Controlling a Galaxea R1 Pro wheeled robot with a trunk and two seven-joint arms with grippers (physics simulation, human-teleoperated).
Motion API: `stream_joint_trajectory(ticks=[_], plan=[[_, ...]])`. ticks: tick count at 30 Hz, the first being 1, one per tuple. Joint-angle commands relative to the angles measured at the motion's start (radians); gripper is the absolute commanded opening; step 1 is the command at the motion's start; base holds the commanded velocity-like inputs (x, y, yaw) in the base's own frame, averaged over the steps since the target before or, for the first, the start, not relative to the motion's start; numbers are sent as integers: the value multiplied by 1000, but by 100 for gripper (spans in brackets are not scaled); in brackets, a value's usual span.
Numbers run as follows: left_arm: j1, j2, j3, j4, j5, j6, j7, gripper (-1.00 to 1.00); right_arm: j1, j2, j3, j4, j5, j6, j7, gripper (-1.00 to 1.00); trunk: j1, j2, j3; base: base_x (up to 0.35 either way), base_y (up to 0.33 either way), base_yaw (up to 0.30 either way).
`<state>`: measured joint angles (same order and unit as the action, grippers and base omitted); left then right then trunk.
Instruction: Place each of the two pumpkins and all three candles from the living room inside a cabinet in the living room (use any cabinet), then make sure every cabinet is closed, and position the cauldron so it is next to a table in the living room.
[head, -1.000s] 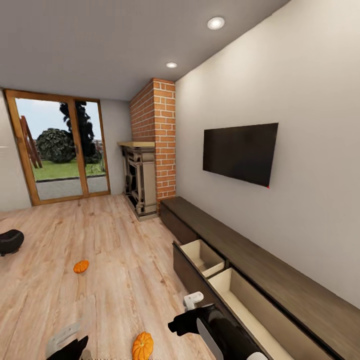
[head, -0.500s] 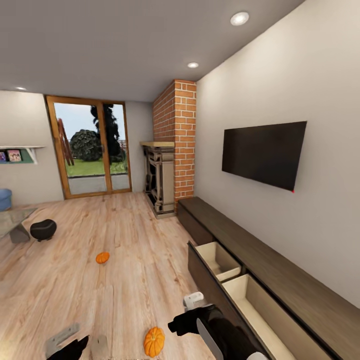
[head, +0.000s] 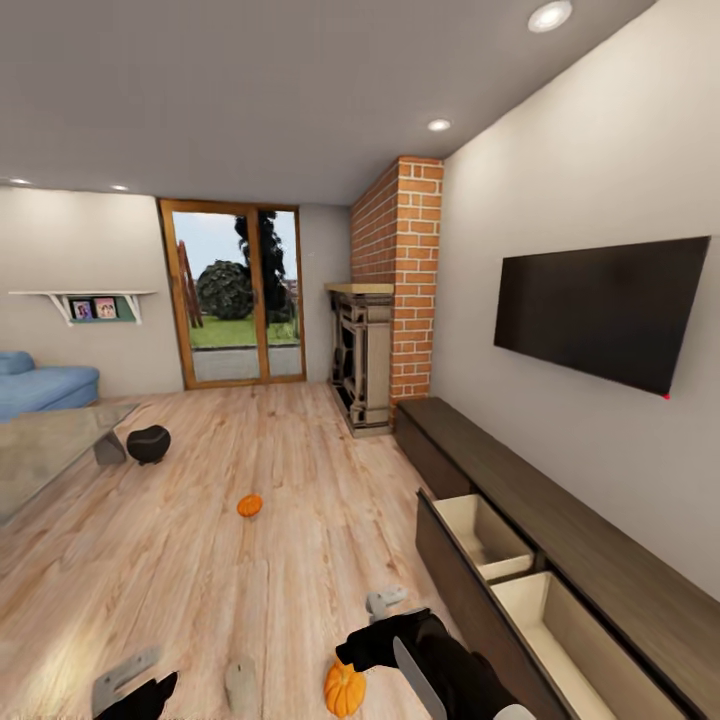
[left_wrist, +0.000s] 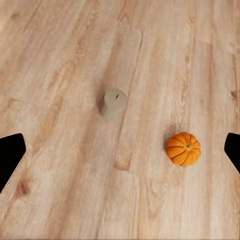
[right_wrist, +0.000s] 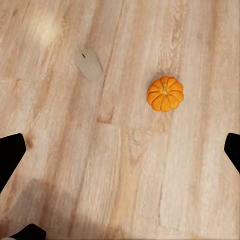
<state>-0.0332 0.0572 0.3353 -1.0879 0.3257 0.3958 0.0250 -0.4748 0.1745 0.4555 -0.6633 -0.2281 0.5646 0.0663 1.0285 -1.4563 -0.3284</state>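
Wood floor (head: 200, 560): 2 pumpkins (head: 344, 688), candle (head: 241, 686)

Under left claw (left_wrist: 120, 150): bare wood floor (left_wrist: 60, 50); the fingers stand wide apart, nothing between them.
Ahead of left claw: a candle (left_wrist: 113, 103) standing upright, and a pumpkin (left_wrist: 183, 148) near it; the two are apart, with open floor around each.
Under right claw (right_wrist: 120, 150): bare floor, fingers spread; the same pumpkin and candle lie ahead, well apart.
Right of right claw: the cabinet (head: 560, 520), with two open drawers (head: 485, 535) jutting into the floor space, their insides bare.
Far ahead of the claws: open floor with a second pumpkin (head: 249, 505), a black cauldron (head: 148, 443) and a glass tabletop (head: 45, 445).
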Motion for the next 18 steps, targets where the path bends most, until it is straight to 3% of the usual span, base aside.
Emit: stream_joint_trajectory(ticks=[1, 18], plan=[[-1, 0, 1, -1, 11, 6, 3, 100, -1, 0, 0, -1, 0, 5, 1, 100, 0, -1, -1, 162, -55, 284], [-1, -1, -1, -2, 10, 5, 3, 100, -1, 0, 0, -1, 0, 4, 2, 100, 0, -1, -1, 27, -12, 284]])
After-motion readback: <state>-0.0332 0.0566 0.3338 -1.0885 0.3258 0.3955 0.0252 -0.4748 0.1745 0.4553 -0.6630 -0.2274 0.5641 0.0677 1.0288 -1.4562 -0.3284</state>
